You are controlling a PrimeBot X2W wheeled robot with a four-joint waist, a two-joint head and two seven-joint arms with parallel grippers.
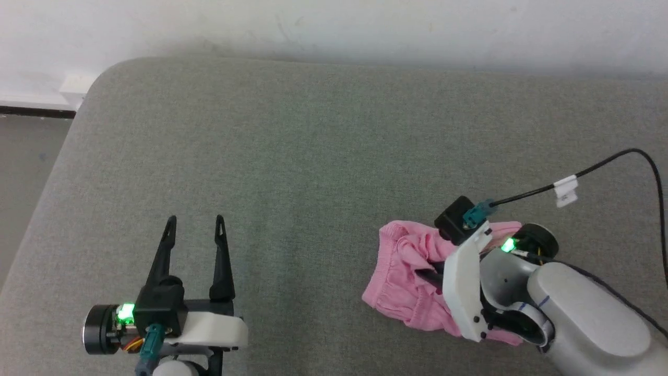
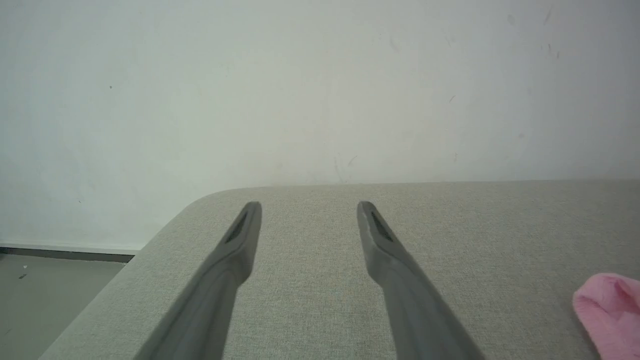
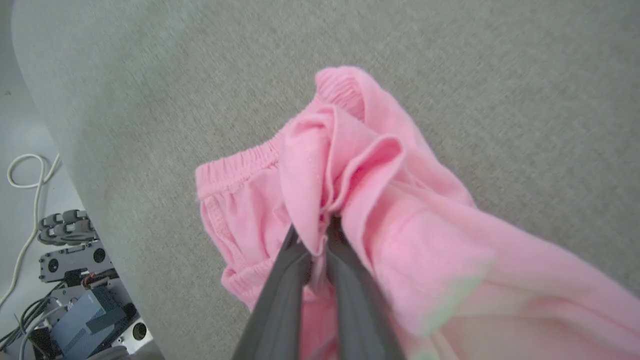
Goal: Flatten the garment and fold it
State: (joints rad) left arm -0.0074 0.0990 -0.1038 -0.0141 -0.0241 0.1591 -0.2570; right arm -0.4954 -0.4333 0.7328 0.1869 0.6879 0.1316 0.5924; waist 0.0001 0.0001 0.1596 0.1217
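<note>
The pink garment (image 1: 404, 277) lies bunched on the grey cushion at the lower right of the head view, its gathered elastic band (image 3: 240, 167) toward the left. My right gripper (image 3: 316, 239) is shut on a fold of the garment (image 3: 380, 200), the cloth pinched between both dark fingers. The right wrist and forearm (image 1: 522, 292) cover the garment's right part. My left gripper (image 1: 195, 225) rests at the lower left, open, with nothing between its fingers (image 2: 240, 235). A corner of the garment (image 2: 610, 310) shows at the left wrist view's right edge.
The grey cushion (image 1: 313, 156) spreads wide, with a rounded corner at the far left and a white wall (image 1: 334, 26) behind. A black cable (image 1: 600, 167) loops off the right wrist. Robot base hardware and cords (image 3: 65, 280) sit beside the cushion on the floor.
</note>
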